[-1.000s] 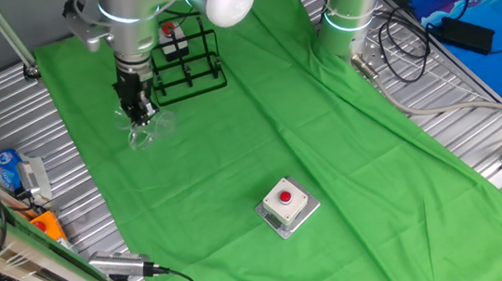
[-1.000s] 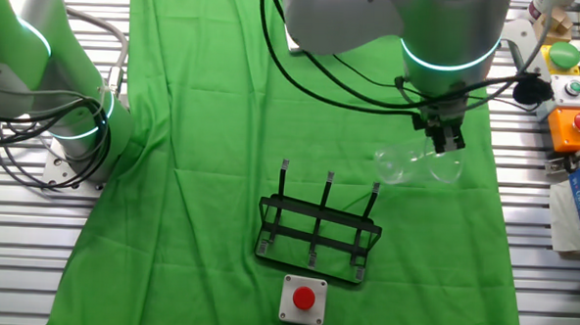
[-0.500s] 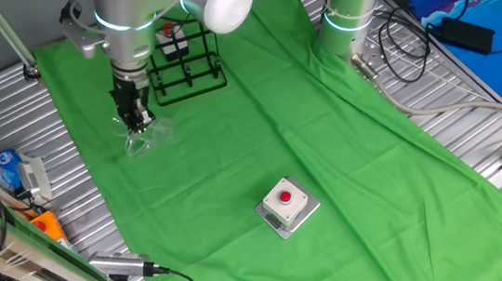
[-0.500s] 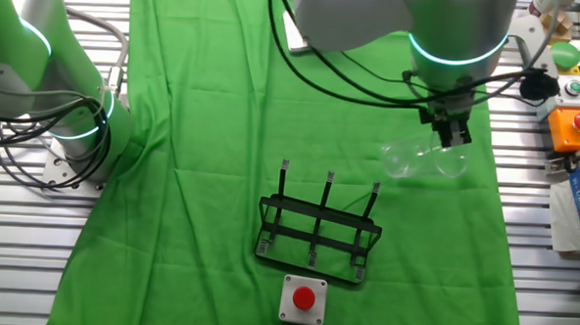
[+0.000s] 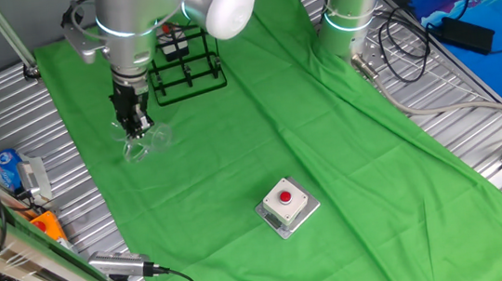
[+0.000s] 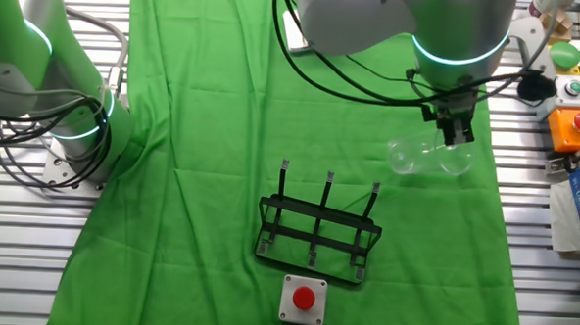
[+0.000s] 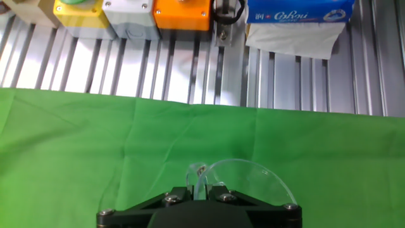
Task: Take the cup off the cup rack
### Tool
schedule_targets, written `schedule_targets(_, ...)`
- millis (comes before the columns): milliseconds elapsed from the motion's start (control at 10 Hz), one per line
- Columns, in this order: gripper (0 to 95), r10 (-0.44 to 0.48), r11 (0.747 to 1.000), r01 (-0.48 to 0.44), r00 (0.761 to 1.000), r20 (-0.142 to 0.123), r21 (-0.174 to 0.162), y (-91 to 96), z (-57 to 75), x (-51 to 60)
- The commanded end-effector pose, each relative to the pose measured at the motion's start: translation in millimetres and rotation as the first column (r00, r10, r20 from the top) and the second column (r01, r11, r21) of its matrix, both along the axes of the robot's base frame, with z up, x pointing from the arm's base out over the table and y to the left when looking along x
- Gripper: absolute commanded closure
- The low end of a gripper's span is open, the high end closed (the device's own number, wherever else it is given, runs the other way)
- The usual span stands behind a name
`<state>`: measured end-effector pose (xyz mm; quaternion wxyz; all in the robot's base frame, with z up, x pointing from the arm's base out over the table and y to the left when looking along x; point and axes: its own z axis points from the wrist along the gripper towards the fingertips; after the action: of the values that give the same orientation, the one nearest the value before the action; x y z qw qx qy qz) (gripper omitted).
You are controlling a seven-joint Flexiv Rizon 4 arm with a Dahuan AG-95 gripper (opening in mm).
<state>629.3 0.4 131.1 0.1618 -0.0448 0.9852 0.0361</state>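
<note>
Fingers (image 6: 453, 136) clenched on the cup (image 6: 426, 157) rim, which I have carried further sideways from the cup rack (image 6: 317, 232), now well apart behind them; removal looks done, set-down pending.

A green cloth (image 5: 327, 151) covers most of my table (image 5: 14, 109), whose ribbed metal top shows bare along the edges. On the cloth sits a grey box with a red button (image 5: 287, 205), well apart from everything else on it. Past the cloth's edge a blue tissue pack (image 7: 297, 19) lies on the metal slats, just beside an orange box (image 7: 183, 12); a grey box (image 7: 130, 12) and a yellow one (image 7: 79, 12) stand next in the row. Black cables (image 5: 409, 40) trail over the bare metal, near a blue patterned sheet (image 5: 489, 3).
</note>
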Motion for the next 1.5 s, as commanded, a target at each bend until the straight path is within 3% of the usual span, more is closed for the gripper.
schedule_targets(100,95.0,-0.019,1.0,0.019,1.0,0.021,0.005,-1.4,-3.1,0.9)
schedule_targets(300,95.0,-0.034,0.999,0.033,0.999,0.037,0.012,-1.9,-6.8,2.0)
schedule_targets(1300,95.0,-0.067,0.998,0.066,0.997,0.046,0.023,-4.0,-17.1,3.9)
schedule_targets(1500,57.0,-0.053,0.998,0.052,0.998,0.033,0.02,-4.2,-18.0,3.7)
